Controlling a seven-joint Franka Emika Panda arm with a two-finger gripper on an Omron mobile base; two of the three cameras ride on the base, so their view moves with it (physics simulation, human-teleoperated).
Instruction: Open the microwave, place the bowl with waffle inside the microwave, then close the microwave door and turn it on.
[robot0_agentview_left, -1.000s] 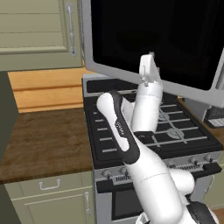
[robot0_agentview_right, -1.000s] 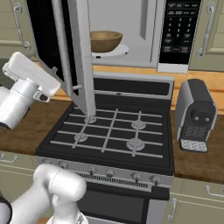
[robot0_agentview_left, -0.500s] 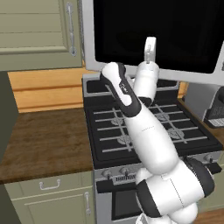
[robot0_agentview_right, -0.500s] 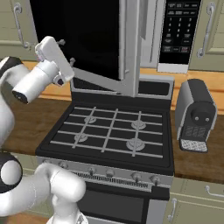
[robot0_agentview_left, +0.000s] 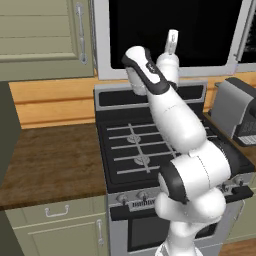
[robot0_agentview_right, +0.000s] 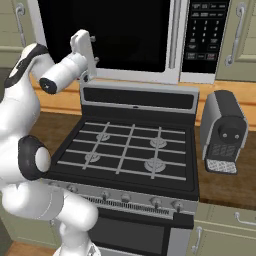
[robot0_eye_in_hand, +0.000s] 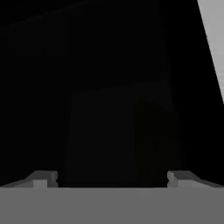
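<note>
The tool (robot0_agentview_right: 91, 47) stands wide open and empty, raised against the black glass of the door (robot0_agentview_right: 107, 37), which looks nearly shut on the microwave (robot0_agentview_right: 200, 42). Judged step: closing is almost done; after a last push the tool must cross right to the control strip and press start. Bowl and waffle are hidden behind the dark glass.

Microwave door (robot0_agentview_right: 107, 40) black glass, silver-grey frame.

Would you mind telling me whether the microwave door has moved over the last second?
Yes. The microwave door has swung nearly shut: earlier it stood open over the stove, and now it stands slightly out from the control strip, with the open end effector against its glass.
</note>
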